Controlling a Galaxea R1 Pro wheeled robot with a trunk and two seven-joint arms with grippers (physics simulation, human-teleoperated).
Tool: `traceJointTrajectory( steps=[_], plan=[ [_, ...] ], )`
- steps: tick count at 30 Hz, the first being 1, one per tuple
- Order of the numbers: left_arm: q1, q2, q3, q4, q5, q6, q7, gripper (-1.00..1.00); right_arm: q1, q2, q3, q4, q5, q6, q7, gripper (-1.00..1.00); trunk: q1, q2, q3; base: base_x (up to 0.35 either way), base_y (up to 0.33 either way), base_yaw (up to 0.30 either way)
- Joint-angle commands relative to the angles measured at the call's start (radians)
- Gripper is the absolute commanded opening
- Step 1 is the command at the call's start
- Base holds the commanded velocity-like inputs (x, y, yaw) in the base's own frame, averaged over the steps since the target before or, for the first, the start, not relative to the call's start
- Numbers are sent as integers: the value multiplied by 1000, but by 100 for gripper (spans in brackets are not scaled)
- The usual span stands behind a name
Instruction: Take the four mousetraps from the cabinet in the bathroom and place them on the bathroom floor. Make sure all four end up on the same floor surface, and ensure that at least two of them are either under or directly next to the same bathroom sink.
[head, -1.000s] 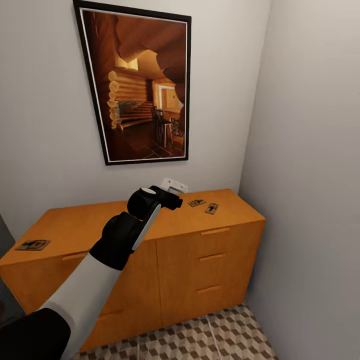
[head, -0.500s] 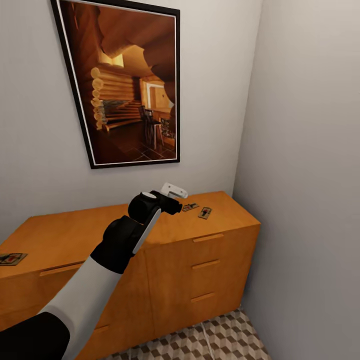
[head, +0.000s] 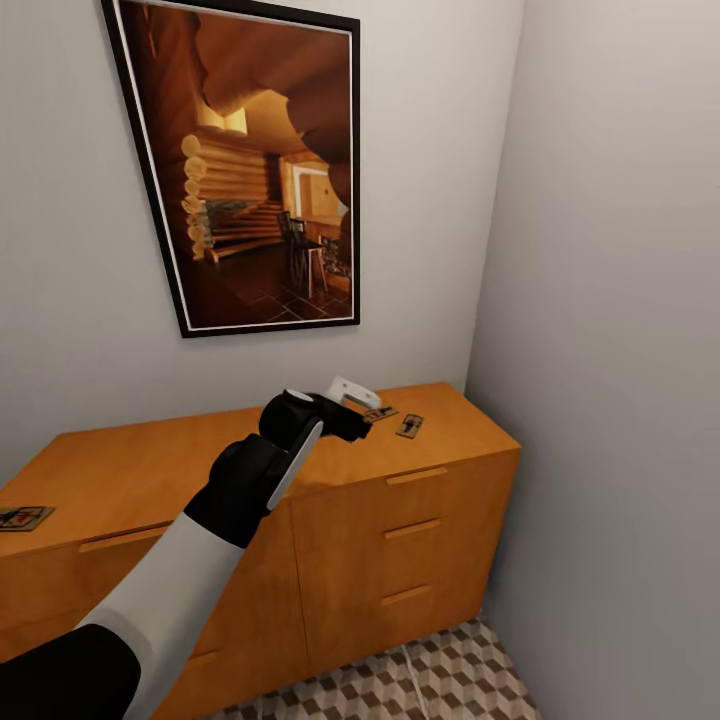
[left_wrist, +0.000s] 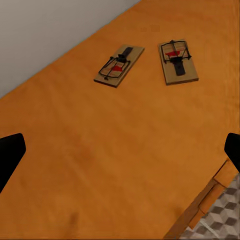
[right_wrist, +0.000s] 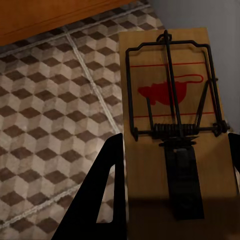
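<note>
Unlettered mousetraps (left_wrist: 119, 65) on orange cabinet (left_wrist: 120, 150)

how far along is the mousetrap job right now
None shows on the floor yet. In hand: the right pincer is shut on one mousetrap above the tiles. The left pincer, open, hovers over the cabinet near two traps. A fourth lies at the cabinet's far left. All four still need placing.
</note>
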Motion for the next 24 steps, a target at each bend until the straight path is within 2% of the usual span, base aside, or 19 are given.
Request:
traceJointTrajectory(
  steps=[1,8,24],
  plan=[
    [-1,0,1,-2,2,4,-28,100,-1,1,9,1,-12,-4,0,-100,0,-1,-1,0,0,0],
    [-1,0,7,-12,0,6,-81,100,-1,1,9,1,-12,-4,1,-100,0,-1,-1,0,0,0],
    [-1,0,6,-16,1,7,-90,100,-1,2,10,1,-12,-4,2,-100,0,-1,-1,8,0,0]
  ],
)
